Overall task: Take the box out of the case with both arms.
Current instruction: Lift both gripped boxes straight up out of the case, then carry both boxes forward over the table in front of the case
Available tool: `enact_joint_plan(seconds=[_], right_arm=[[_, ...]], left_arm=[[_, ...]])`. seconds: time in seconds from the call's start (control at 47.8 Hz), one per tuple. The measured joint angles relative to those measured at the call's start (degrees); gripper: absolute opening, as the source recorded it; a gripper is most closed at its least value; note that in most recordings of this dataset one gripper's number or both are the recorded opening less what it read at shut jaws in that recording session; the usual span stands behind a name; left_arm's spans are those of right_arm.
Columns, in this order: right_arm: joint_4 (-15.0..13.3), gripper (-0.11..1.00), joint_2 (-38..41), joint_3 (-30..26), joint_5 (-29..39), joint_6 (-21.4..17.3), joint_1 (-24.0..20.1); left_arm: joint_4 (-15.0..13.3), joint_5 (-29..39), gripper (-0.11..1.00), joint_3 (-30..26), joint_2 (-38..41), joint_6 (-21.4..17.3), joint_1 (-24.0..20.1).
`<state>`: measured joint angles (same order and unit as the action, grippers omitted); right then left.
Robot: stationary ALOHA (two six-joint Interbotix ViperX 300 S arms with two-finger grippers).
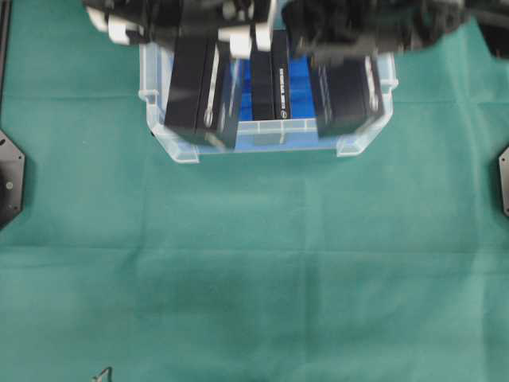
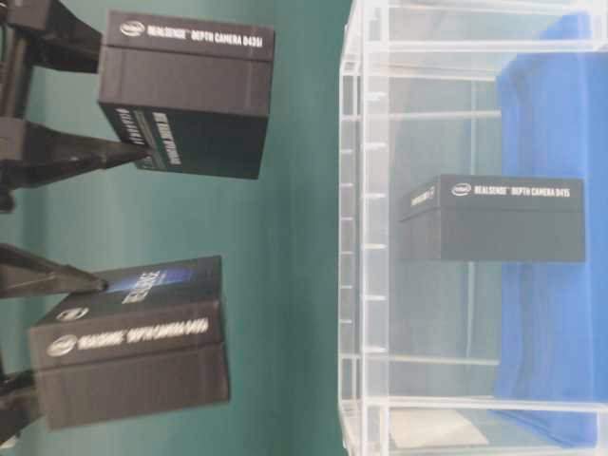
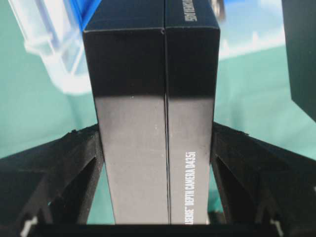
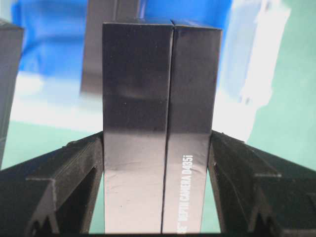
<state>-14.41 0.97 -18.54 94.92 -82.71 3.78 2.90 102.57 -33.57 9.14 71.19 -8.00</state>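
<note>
Two black camera boxes hang clear of the case [image 1: 362,139], one in each claw, while a third black box [image 2: 494,218] remains inside against the blue lining [image 2: 556,237]. The left claw [image 3: 158,148] is clamped on the flanks of its box [image 3: 153,118]; the right claw [image 4: 157,148] grips its own box [image 4: 160,118] the same way, fingers [image 4: 74,173] pressed to both sides. In the table-level view (which looks turned on its side) both held boxes sit wholly outside the clear wall, well apart from each other and from the box left behind. From overhead they still appear over the case's footprint, above its rim, with the green-covered tabletop [image 1: 254,270] open in front.

The step in hand looks to be the carry-away after lifting: extraction seems done for these two, though neither has been set down. The next move probably calls for swinging each box sideways past the rim without clipping it, keeping the two arms apart, then lowering onto the cloth before either claw lets go. The smooth cardboard may slip if the squeeze eases early.
</note>
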Motion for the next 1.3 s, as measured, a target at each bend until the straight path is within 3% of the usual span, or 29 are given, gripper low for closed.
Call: enact_joint_plan(seconds=[0.147,0.335,0.586,0.775,1.005,1.298], right_arm=[[-0.4,0.65,0.1,0.1,2.0,-5.7,-5.9],[-1.2,0.65,0.0,0.0,4.8,-11.6,-11.9],[-2.5,0.65,0.1,-0.1,5.5,-16.8,-20.4],[-2.5,0.65,0.1,-0.1,5.6,-19.8,-23.7],[-2.7,0.65,0.0,-0.1,5.6,-20.7,-25.4],[-2.9,0.65,0.0,-0.1,5.7,-20.9,-25.0]], left_arm=[[0.2,0.7,0.62,0.0,0.0,2.4,4.3],[0.3,0.8,0.62,0.4,0.0,9.0,10.5],[0.8,0.8,0.62,0.5,0.0,21.0,18.7],[0.9,0.6,0.62,0.5,0.3,27.6,23.6],[0.9,0.5,0.62,0.6,0.7,29.2,24.4],[0.9,0.5,0.62,1.6,0.7,27.3,23.8]])
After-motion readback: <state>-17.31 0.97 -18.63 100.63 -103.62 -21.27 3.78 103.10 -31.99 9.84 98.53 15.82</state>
